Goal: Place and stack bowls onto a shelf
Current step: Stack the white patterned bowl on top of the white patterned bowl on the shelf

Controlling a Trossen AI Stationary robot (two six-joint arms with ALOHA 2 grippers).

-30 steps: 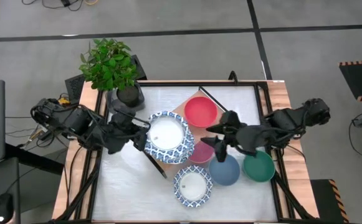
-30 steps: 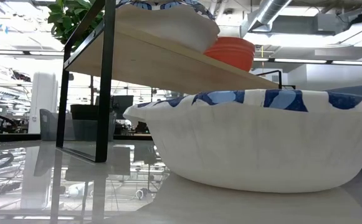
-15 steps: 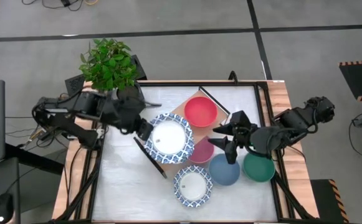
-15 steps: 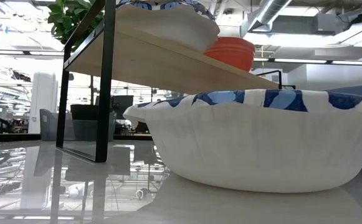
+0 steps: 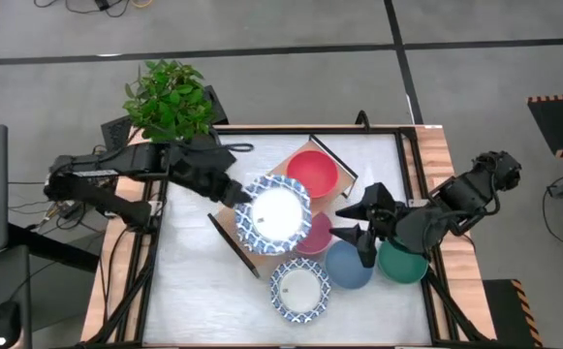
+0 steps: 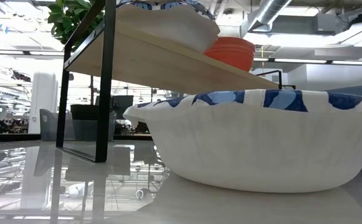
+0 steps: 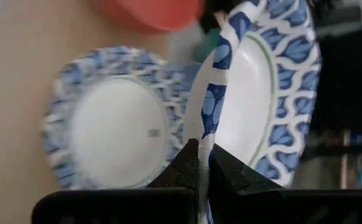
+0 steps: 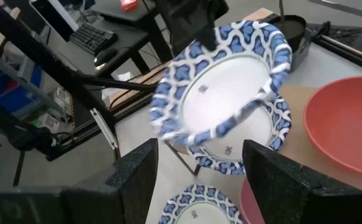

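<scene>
1. On the shelf (image 5: pixel 231 229) sit a patterned stack (image 7: pixel 109 134) and a red bowl (image 5: pixel 312 173)
2. The left gripper (image 5: pixel 237 190), jaws clamped on the rim of a patterned bowl (image 5: pixel 279 213), holds it tilted over that stack
3. Pink (image 5: pixel 317 233), blue (image 5: pixel 349 266), green (image 5: pixel 402 262) and another patterned bowl (image 5: pixel 299 289) remain on the table
4. The right gripper (image 5: pixel 360 226), jaws apart, hovers above the blue one

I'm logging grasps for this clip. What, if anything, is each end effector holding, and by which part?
The left end effector pinches a blue-patterned white bowl by its rim. The right end effector is open, holding nothing.
</scene>
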